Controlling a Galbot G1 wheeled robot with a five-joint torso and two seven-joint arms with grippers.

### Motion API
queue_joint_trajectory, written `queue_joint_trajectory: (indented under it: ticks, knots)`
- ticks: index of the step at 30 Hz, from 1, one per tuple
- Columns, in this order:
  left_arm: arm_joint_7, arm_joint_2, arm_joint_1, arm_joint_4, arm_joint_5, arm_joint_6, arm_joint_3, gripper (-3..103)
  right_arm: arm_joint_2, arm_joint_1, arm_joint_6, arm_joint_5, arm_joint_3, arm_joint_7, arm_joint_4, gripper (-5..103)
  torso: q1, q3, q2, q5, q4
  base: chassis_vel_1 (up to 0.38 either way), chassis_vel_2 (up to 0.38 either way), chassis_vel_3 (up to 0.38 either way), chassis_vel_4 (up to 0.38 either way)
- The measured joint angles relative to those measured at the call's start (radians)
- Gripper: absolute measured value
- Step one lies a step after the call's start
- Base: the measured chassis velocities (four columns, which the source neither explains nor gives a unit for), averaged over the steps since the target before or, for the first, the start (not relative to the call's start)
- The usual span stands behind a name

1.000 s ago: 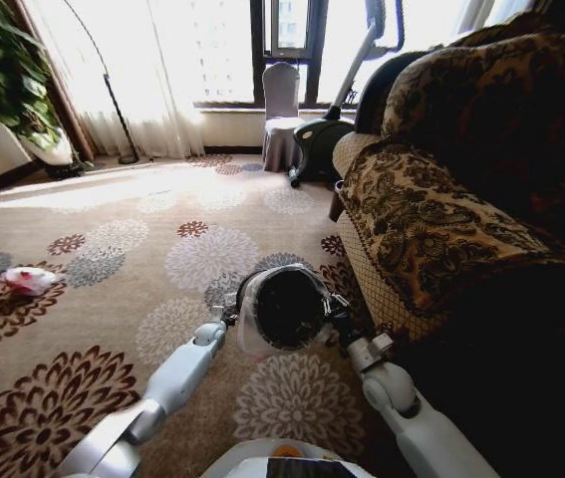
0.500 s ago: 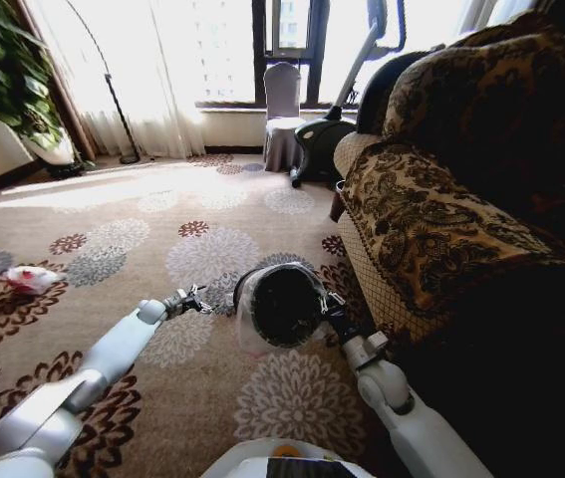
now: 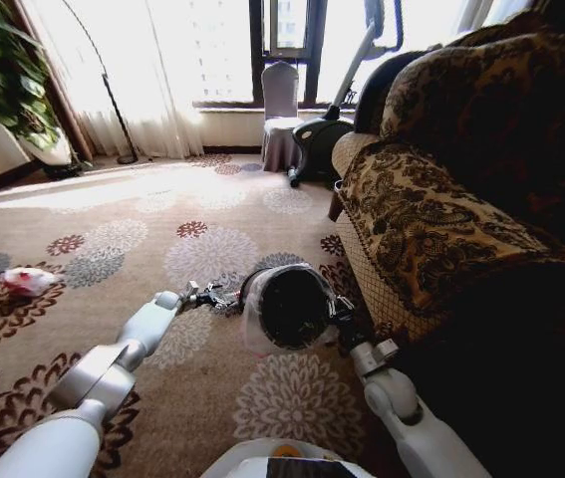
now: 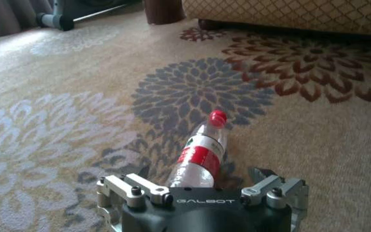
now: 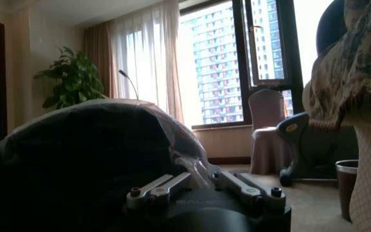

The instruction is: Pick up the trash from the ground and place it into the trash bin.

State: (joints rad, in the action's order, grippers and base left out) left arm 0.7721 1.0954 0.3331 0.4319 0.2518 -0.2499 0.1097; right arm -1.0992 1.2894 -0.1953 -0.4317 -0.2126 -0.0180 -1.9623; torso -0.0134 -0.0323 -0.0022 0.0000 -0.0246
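**Bin's in hand, trash is still on the carpet**

My left tool (image 4: 202,191) hangs low over the carpet (image 3: 113,214) with its fingers spread wide and nothing between them, right above a plastic bottle (image 4: 200,152) lying on its side. My right tool (image 5: 205,186) is clamped on the rim of the trash bin (image 3: 290,307), holding it tilted just beside the left one. A pink-white wrapper (image 3: 29,281) sits well off to my left. I'd say the pickup is barely started.
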Motion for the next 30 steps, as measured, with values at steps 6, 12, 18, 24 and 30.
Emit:
queue_joint_trajectory:
  ticks: [6,12,18,24,30]
  knots:
    - [0.007,0.001,0.002,0.005,-0.01,0.005,-0.002,100,0.014,-0.026,0.006,-0.004,0.027,0.0,0.002,0,0.0,0.0,0.0,0.0001,0.0004,-0.004,0.006,0.009,-0.01]
    - [0.012,0.016,0.002,-0.003,-0.027,0.015,0.0,100,0.016,-0.021,0.007,0.0,0.03,0.0,0.002,0,0.0,0.0,0.0,0.0001,0.0005,-0.097,0.075,0.087,-0.085]
    - [0.013,0.035,0.002,-0.026,-0.036,0.022,-0.001,100,0.007,0.006,-0.003,0.01,0.02,0.0,0.002,0,0.0,0.0,0.0,-0.0001,0.0007,-0.096,0.093,0.103,-0.084]
    - [0.017,0.073,0.031,-0.054,-0.049,0.036,-0.024,97,0.003,0.044,-0.016,0.017,-0.007,0.0,-0.011,0,0.0,0.0,0.0,-0.0003,0.0006,0.0,0.0,0.0,0.0]
    - [-0.008,0.087,0.057,-0.073,-0.082,0.038,-0.047,92,0.004,0.055,-0.018,0.016,-0.028,0.0,-0.018,0,0.0,0.0,0.0,0.0002,0.0006,0.0,0.0,0.0,0.0]
